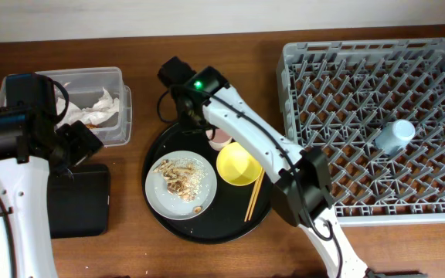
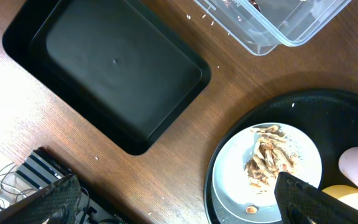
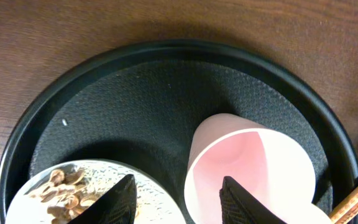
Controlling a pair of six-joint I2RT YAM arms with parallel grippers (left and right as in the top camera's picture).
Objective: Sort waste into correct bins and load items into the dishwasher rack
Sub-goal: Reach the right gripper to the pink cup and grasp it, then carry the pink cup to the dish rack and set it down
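Grey plastic first: the rack (image 1: 346, 93) fills the right side of the table (image 1: 207, 46), and the blue cup (image 1: 395, 137) sits among the pegs just right of its middle. The round tray (image 1: 207, 225) lies in the middle. Left of it is the flat bin (image 2: 114, 68), black and bare inside. The tub (image 1: 114, 77) stands behind the bin with the tissue (image 1: 103, 104) in it.

On the round tray, the plate (image 1: 156, 194) is at front left and carries the scraps (image 1: 178, 176). The bowl (image 1: 238, 165) is just beside it on the right. The pink cup (image 3: 253, 174) stands behind them, mouth towards the wrist camera. The chopsticks (image 1: 254, 195) lie right of the bowl.

The left claw (image 2: 179, 205) hangs between bin and tray, its jaws wide apart and holding nothing. The right claw (image 3: 178, 186) is part open astride the pink cup's left wall, with one finger (image 3: 238, 199) over the mouth and the other outside. No grip on it shows.
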